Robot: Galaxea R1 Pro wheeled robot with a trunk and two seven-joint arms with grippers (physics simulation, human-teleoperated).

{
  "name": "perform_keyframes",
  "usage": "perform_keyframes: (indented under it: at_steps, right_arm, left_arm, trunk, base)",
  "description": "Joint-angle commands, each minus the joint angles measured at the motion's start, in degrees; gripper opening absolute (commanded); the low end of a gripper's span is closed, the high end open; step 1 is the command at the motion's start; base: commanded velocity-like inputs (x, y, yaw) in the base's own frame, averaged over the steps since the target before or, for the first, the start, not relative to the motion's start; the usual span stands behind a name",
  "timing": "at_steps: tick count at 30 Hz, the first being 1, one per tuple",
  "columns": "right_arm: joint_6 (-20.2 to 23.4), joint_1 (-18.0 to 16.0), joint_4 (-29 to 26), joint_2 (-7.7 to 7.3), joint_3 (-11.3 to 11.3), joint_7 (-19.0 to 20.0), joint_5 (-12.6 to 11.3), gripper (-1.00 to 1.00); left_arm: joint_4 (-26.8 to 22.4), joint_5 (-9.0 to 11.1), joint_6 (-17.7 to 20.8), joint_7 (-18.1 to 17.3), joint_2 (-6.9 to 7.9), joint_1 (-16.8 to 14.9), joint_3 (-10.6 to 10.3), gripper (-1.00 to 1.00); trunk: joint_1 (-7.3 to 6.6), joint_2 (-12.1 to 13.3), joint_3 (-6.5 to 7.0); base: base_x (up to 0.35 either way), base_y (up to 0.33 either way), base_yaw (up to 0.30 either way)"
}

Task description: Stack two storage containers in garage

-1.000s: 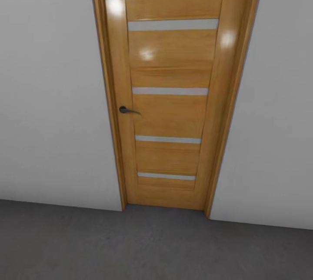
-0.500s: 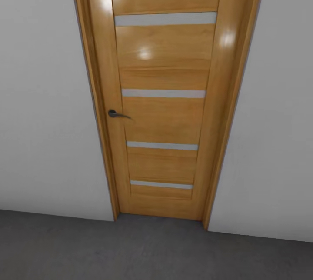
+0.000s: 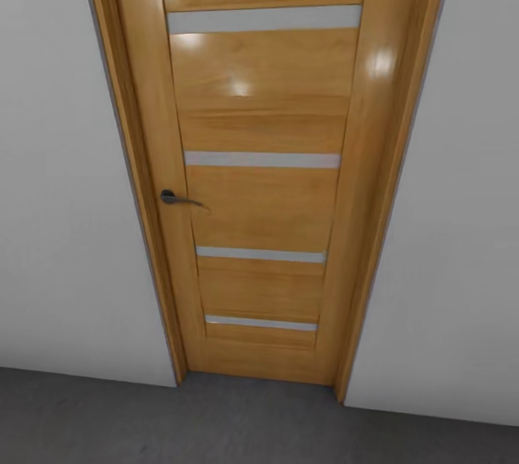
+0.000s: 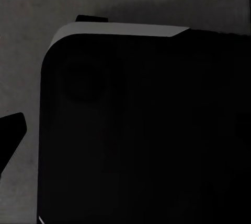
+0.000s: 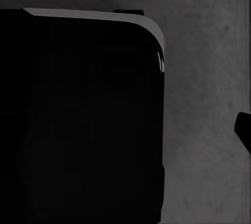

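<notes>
Running along the foot of the head view is the floor (image 3: pixel 238 428), a strip of dark grey, mottled, rough concrete, which meets one pale grey wall (image 3: pixel 58 197) in a straight line; the same rough grey surface lies under both wrist cameras (image 4: pixel 21 51) (image 5: pixel 209 104). Set into that wall is one wooden door (image 3: pixel 259 183), closed, of glossy honey-coloured wood with visible grain and bright light spots near its top. Four narrow frosted pale strips cross its panel, one above another, the top one (image 3: pixel 263 19) widest as seen from above. One frame (image 3: pixel 130 183) of the same wood runs down both sides of the door to the floor. One small dark metal lever handle (image 3: pixel 176 198) sits on the door's left edge, about halfway up, its lever pointing toward the panel. In each wrist view one big black rounded-cornered body (image 4: pixel 146 130) (image 5: pixel 78 119), smooth and matt with a thin pale grey upper edge, hangs over the concrete. A single dark pointed tip (image 4: pixel 10 132) pokes in at the edge of the left wrist view, and another (image 5: pixel 244 130) at the edge of the right wrist view; whether either pincer is spread or clenched I cannot tell, and nothing is seen in their grasp.
</notes>
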Motion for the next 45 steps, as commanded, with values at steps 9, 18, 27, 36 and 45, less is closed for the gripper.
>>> perform_keyframes:
  at_steps: [9,18,27,36,45]
  right_arm:
    - [-0.26,-0.02,0.06,0.00,0.02,-0.04,-0.05,1.00]
    - [-0.26,-0.02,0.06,0.00,-0.01,-0.04,-0.05,1.00]
    - [-0.32,-0.02,0.06,0.07,-0.01,-0.05,-0.12,1.00]
    - [-0.27,-0.02,0.06,0.00,-0.01,-0.04,-0.09,1.00]
    - [-0.27,-0.02,0.06,0.00,0.03,-0.04,-0.05,1.00]
  left_arm:
    - [0.00,0.49,-0.17,0.04,-0.01,-0.01,0.07,1.00]
    - [0.00,0.49,-0.21,0.04,-0.01,-0.01,0.07,1.00]
    - [-0.06,0.49,-0.21,0.04,-0.01,-0.01,0.07,1.00]
    - [-0.08,0.49,-0.21,0.04,-0.01,-0.01,0.07,1.00]
    - [-0.09,0.49,-0.21,0.04,-0.03,-0.01,0.11,1.00]
  trunk:
    - [0.03,-0.02,-0.04]
    - [0.03,-0.02,-0.04]
    - [0.03,-0.02,-0.04]
    - [0.03,-0.02,-0.04]
    - [0.03,-0.02,-0.04]
  base:
    - [0.266,0.127,0.000]
    - [0.119,0.090,0.000]
    - [0.008,0.006,0.015]
    - [0.000,0.000,0.083]
    - [0.000,0.000,0.006]
